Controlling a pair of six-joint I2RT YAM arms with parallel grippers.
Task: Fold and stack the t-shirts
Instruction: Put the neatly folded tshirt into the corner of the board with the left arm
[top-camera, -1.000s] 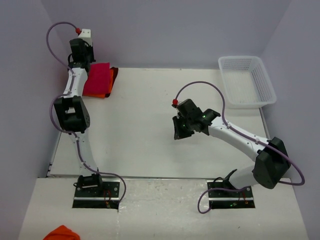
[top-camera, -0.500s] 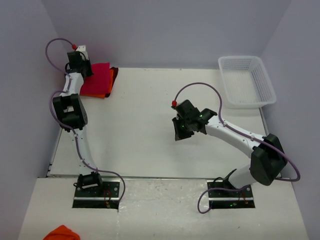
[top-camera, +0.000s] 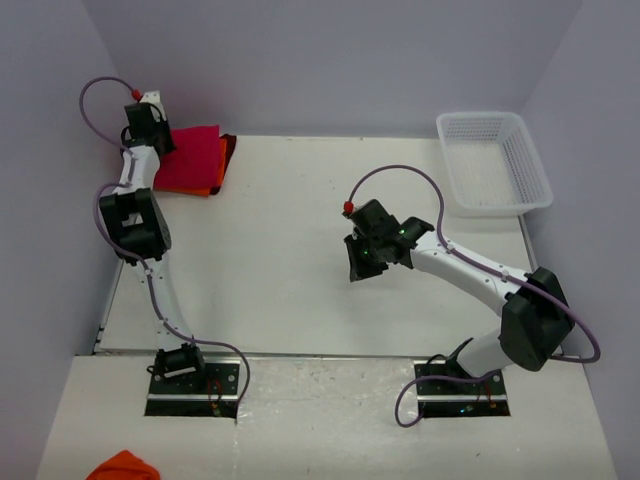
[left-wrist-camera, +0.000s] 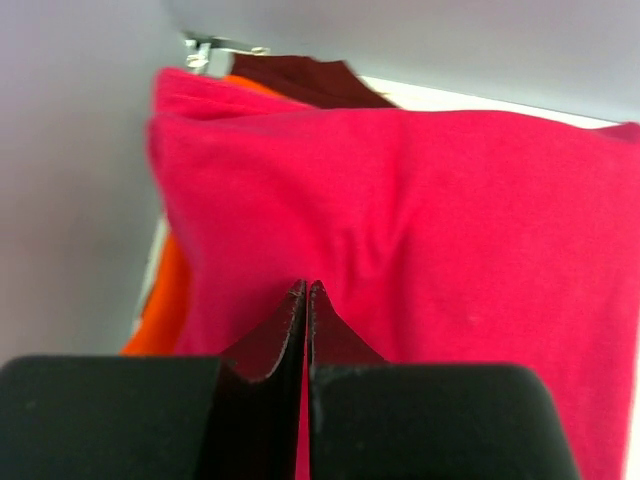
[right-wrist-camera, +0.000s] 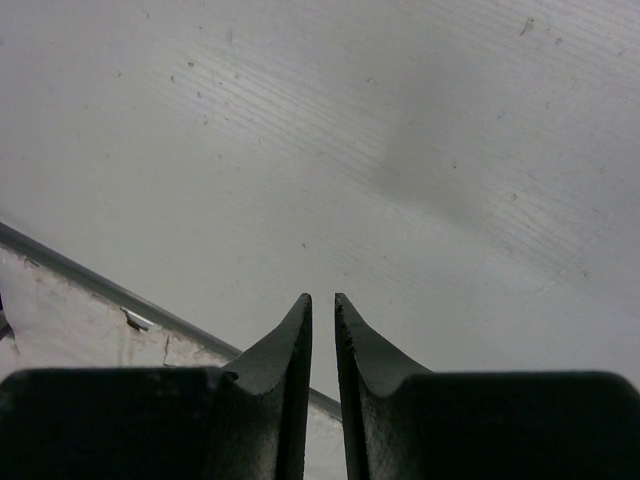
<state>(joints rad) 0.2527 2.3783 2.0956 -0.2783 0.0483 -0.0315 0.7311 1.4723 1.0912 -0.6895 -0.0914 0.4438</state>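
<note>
left gripper (left-wrist-camera: 306, 300): jaws pressed together, empty; tips over pink shirt's edge, contact unclear
pink shirt (left-wrist-camera: 430, 220): folded, far-left table corner, lying on orange shirt (left-wrist-camera: 160, 305)
right gripper (right-wrist-camera: 322, 312): jaws a narrow slit apart, empty, over bare table (right-wrist-camera: 420, 150), well apart from shirts

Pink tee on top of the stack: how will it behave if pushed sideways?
Likely floppy: the pink t-shirt shows soft creases, so a push would probably bunch it, not slide it whole. Probably light, being thin folded cloth. It lies on the orange t-shirt, so dragging may shift that too.
</note>
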